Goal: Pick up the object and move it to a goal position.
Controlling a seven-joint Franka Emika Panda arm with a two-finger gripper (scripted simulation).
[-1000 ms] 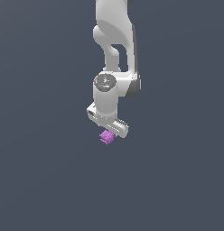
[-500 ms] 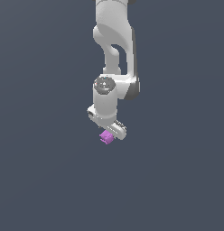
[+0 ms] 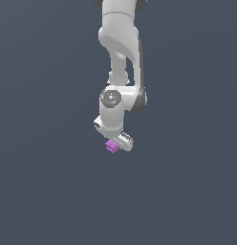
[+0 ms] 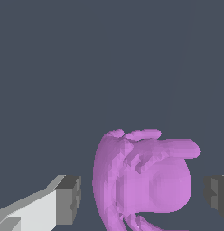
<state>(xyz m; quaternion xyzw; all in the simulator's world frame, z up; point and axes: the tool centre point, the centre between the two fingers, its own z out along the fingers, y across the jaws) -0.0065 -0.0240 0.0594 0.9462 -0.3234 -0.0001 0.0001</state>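
The arm [image 3: 121,43] is glossy white, built of rounded, bulbous segments, with a dark band down the right edge of the frame's central link. A grey circular cap [image 3: 111,97] tops the wrist. The gripper [image 3: 114,142] is white; its fingertips [image 4: 68,199] are dark grey and blocky.

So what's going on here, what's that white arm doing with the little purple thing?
A single white robot arm is reaching down over a small purple lump, which sits at the tip of its claw. In the wrist view the lump lies between the two dark fingertips, with a gap showing on each side, so the claw looks open and not yet gripping. The background is plain dark grey.
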